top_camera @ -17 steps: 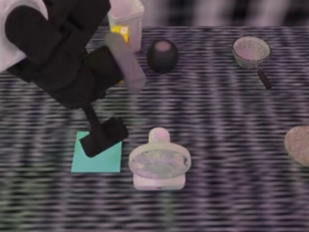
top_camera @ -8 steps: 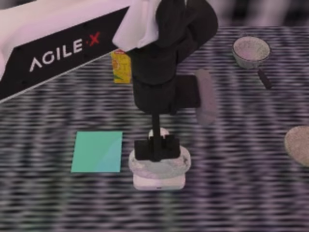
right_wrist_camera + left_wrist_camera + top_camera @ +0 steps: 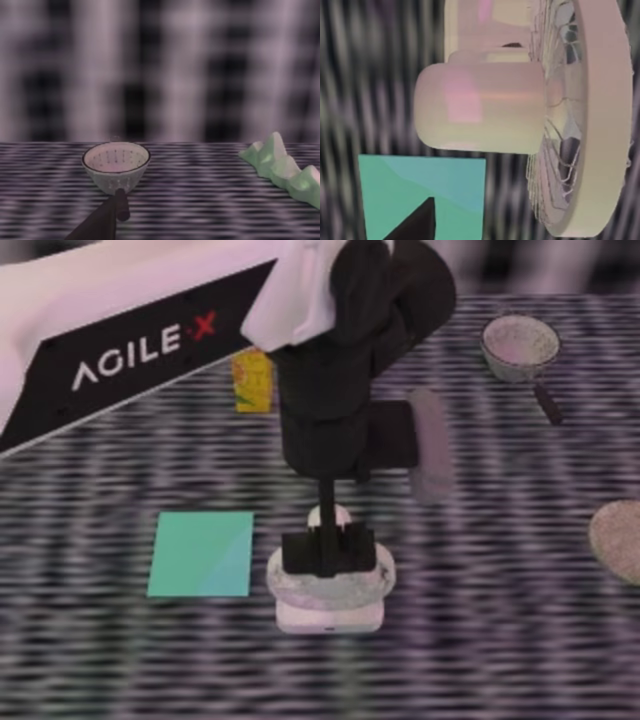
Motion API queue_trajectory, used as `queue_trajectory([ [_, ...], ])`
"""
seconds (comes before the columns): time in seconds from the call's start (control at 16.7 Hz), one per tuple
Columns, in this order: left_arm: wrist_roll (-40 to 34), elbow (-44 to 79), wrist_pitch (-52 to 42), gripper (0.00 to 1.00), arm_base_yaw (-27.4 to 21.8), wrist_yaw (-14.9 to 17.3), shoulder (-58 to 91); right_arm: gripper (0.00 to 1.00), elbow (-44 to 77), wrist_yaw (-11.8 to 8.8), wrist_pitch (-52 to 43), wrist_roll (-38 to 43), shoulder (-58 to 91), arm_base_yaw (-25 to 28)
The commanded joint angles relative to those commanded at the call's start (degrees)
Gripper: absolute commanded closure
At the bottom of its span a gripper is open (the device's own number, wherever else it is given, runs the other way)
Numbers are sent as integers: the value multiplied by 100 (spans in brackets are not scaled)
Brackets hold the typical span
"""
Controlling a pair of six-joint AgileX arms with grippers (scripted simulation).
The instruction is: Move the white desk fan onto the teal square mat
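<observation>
Two task objects lie near the tabletop's front edge: the white desk fan just right of the teal square mat, apart. The left gripper sits over the fan's grille; finger state cannot be told. The top view and the left wrist view both show the rear motor housing. Half a second ago the gripper stood almost identically.
</observation>
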Motion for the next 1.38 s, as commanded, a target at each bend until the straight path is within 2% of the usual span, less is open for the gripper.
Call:
queue_trajectory([
  [0.36,3,-878,942,0,-3,0,65,0,0,0,0,0,0,0],
  [0.6,4,-930,994,0,-5,0,73,0,0,0,0,0,0,0],
  [1.38,4,-930,994,98,-5,0,73,0,0,0,0,0,0,0],
])
